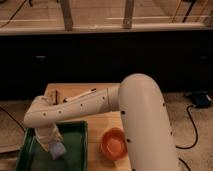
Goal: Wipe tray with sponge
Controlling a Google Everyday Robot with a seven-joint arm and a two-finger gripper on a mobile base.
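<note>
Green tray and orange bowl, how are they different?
The tray is green and rectangular; the bowl is orange and round. The tray is the larger, the bowl the smaller. The hand is down in the tray with the sponge at its tip; it is not at the bowl. Both sit on the wooden table.

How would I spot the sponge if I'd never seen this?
Find the wooden table, then the green tray on it. The robot's tool reaches down into it; the sponge is the pale blue block at its tip, unlike the orange bowl alongside.
</note>
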